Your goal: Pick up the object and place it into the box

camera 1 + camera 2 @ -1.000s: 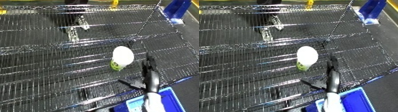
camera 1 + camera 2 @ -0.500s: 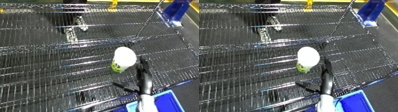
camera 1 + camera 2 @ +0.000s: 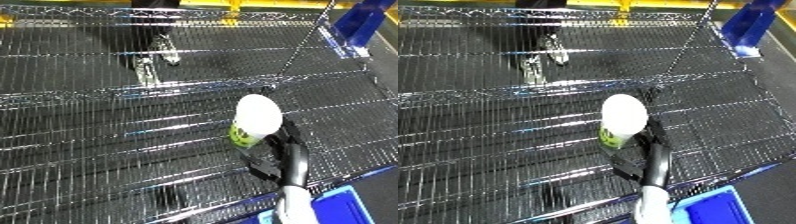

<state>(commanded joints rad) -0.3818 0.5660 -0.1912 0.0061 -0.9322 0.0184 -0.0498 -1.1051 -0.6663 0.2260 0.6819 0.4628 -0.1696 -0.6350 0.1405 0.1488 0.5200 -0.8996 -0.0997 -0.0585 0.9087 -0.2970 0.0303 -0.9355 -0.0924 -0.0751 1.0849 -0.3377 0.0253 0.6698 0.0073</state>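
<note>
Fingers (image 3: 286, 145) touching cup (image 3: 253, 120)

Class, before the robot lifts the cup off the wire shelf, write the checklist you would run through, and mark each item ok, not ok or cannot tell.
1. Right hand reaches the cup: ok, at its lower right side.
2. Fingers closed round the cup: cannot tell.
3. Cup rests on the wire shelf: ok.
4. Shelf around the cup free of other things: ok.
5. Blue bin within view: ok, at the lower right edge.
6. Left hand out of the way: ok, not visible.

White-lidded green cup (image 3: 253, 121), black hand (image 3: 282, 159), blue bin (image 3: 713, 210), silver wire shelf (image 3: 107, 130).
</note>
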